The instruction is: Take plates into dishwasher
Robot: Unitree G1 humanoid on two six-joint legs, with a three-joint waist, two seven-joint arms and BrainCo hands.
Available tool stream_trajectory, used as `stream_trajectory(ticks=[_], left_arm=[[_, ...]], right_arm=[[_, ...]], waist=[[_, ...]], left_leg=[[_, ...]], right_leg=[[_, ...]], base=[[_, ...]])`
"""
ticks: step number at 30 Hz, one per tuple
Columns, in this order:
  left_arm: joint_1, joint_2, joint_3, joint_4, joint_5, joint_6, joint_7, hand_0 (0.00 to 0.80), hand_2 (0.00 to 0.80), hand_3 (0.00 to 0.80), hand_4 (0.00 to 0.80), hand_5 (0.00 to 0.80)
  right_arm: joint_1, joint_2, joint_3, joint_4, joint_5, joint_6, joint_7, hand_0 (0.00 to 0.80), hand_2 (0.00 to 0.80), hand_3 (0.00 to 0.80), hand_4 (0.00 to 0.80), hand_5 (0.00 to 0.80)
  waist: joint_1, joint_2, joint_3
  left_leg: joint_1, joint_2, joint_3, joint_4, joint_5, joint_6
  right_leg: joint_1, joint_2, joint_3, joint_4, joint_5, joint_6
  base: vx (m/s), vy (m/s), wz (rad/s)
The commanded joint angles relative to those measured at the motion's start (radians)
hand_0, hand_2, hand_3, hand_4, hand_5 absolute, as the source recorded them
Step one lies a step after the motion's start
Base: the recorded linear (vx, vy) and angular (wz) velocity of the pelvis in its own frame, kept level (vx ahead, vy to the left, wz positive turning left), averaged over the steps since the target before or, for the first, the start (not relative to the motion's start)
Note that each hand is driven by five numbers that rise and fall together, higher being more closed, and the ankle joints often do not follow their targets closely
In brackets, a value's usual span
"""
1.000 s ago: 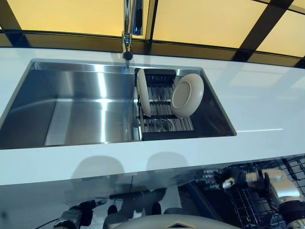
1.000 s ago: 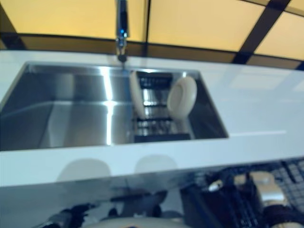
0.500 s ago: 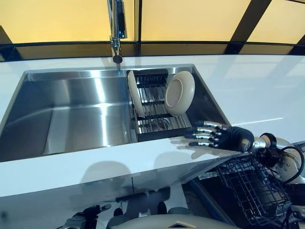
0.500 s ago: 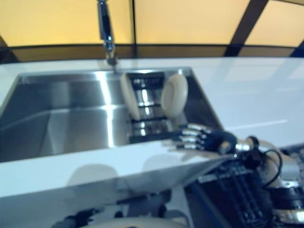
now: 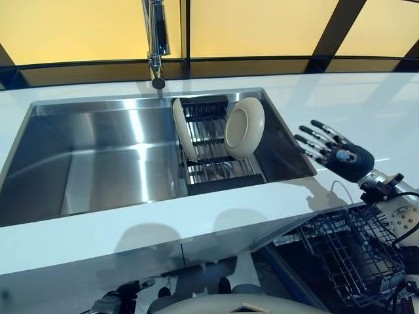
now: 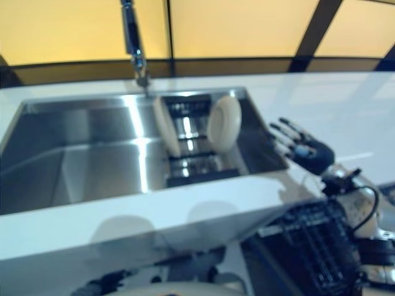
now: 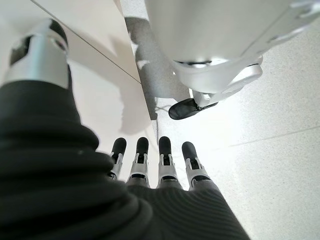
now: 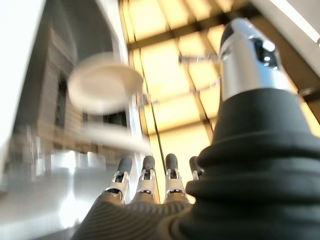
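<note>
Two cream plates stand on edge in a black rack (image 5: pixel 213 171) in the right part of the steel sink (image 5: pixel 98 157): a thin one (image 5: pixel 182 129) at the rack's left and a deeper one (image 5: pixel 245 128) leaning at its right. My right hand (image 5: pixel 340 154) is open and empty, raised above the white counter just right of the sink, fingers spread toward the deeper plate (image 8: pixel 102 90). My left hand (image 7: pixel 160 165) hangs low by the floor, fingers straight, holding nothing. The dishwasher's black wire basket (image 5: pixel 353 252) is pulled out below the counter at the right.
A chrome tap (image 5: pixel 156 39) stands behind the sink's middle. The white counter (image 5: pixel 366 104) runs all round the sink. Yellow panels with dark frames (image 5: pixel 262 26) form the wall behind.
My right hand has risen from the counter's front edge and moved right, now lifted above the counter with fingers spread. The plates have not moved. The camera has shifted slightly.
</note>
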Motion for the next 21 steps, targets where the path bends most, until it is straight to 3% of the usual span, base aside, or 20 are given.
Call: stream_trajectory(ticks=[1,5,10,21], left_arm=[[-0.064,-0.017,-0.027,0.06,-0.042,0.007,0.025,0.0,0.0,0.0,0.0,0.0],[-0.081,-0.021,-0.043,0.047,-0.041,0.03,0.027,0.0,0.0,0.0,0.0,0.0],[-0.103,-0.026,-0.087,0.035,-0.055,0.057,0.038,0.0,0.0,0.0,0.0,0.0],[-0.122,-0.021,-0.12,0.018,-0.019,0.084,0.033,0.0,0.0,0.0,0.0,0.0]], right_arm=[[-0.14,-0.037,-0.022,0.012,-0.151,-0.16,-0.229,0.0,0.0,0.0,0.0,0.0],[-0.206,-0.051,0.036,-0.007,-0.28,-0.141,-0.366,0.0,0.0,0.0,0.0,0.0],[-0.338,-0.099,0.168,-0.013,-0.45,-0.062,-0.471,0.0,0.0,0.0,0.0,0.0],[-0.6,-0.141,0.354,0.048,-0.449,0.161,-0.458,0.0,0.0,0.0,0.0,0.0]], waist=[[0.025,0.014,-0.001],[0.034,0.019,0.004],[0.057,0.017,0.006],[0.101,0.003,0.0]], left_leg=[[0.018,-0.051,0.025,0.017,-0.088,0.076],[0.019,-0.053,0.021,0.018,-0.086,0.075],[0.016,-0.055,0.006,0.02,-0.08,0.074],[0.012,-0.054,-0.017,0.023,-0.075,0.067]], right_leg=[[-0.056,-0.039,-0.043,0.099,-0.039,0.084],[-0.051,-0.04,-0.051,0.096,-0.037,0.082],[-0.039,-0.044,-0.062,0.088,-0.035,0.078],[-0.024,-0.054,-0.095,0.085,-0.039,0.075]], base=[[-0.006,0.008,-0.04],[-0.003,0.008,-0.09],[0.001,0.001,-0.01],[0.002,-0.004,0.04]])
